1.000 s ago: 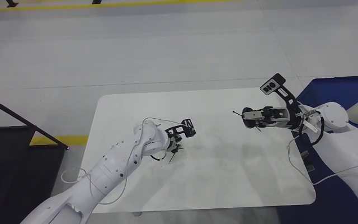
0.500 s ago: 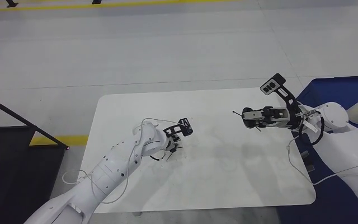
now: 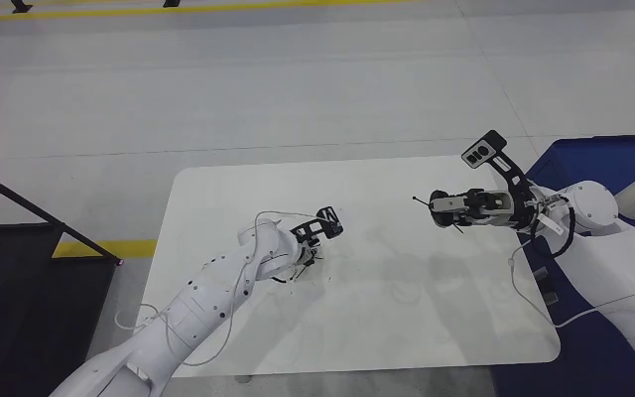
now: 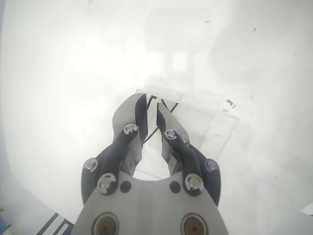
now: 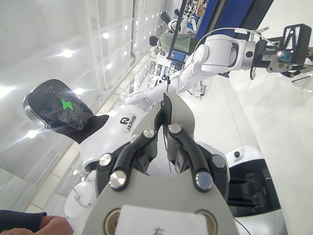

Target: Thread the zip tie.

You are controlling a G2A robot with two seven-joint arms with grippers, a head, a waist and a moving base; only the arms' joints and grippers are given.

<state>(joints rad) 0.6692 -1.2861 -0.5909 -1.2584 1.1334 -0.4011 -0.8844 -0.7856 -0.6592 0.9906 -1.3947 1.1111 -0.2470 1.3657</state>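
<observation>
White table, threading hardly begun I'd say: right gripper clamps the black zip tie at the top view's right, left gripper slightly open over a clear block.

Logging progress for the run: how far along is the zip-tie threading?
Done: right gripper shut on the zip tie, held above the table. In hand: left gripper low over a clear holder, fingers apart around a black strand. Left: the arms are far apart; nothing is threaded yet.
</observation>
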